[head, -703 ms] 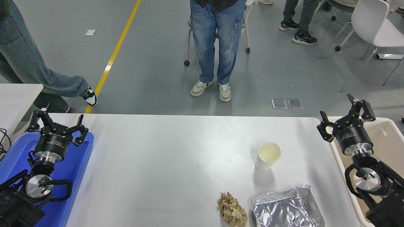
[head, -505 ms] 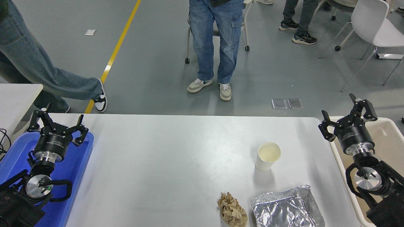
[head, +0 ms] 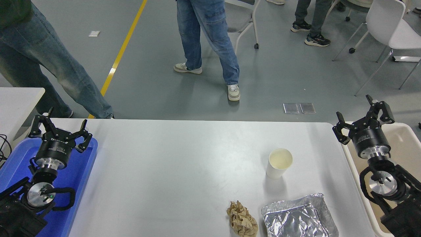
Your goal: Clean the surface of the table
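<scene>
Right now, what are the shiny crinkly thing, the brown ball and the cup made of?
The shiny crinkly thing looks like aluminium foil: silver, mirror-bright, full of creases. The brown ball seems to be crumpled brown paper, dull and wrinkled. The cup looks like white paper, smooth and matte, though thin plastic is possible.

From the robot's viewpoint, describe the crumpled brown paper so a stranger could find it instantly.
Look at the near edge of the table surface, right of centre. The crumpled brown paper lies just left of the foil tray. It alone is brown and wadded; the paper cup is white and upright.
</scene>
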Motion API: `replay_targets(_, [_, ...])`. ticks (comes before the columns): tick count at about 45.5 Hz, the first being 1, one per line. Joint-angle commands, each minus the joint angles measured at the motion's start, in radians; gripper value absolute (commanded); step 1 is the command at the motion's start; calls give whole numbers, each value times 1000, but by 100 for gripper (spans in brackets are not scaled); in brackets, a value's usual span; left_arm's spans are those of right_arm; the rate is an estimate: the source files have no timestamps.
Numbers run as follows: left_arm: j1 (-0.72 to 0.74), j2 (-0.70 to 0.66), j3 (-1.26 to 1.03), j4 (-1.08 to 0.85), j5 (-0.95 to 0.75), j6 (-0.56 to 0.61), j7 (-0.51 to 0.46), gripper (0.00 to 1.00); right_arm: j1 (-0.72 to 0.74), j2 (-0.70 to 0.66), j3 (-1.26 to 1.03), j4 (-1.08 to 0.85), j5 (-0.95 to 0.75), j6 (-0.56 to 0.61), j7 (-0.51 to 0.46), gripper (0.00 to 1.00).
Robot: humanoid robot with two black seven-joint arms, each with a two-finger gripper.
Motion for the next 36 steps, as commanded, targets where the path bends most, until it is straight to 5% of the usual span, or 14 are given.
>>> replay_targets(1, [0,0,0,0,0,0,0,100,2,-2,-7,-5,1,-24,0,100])
replay_targets(36, [-2,0,0,0,1,0,2,100,-45,-30,-17,10,1,0,21,100])
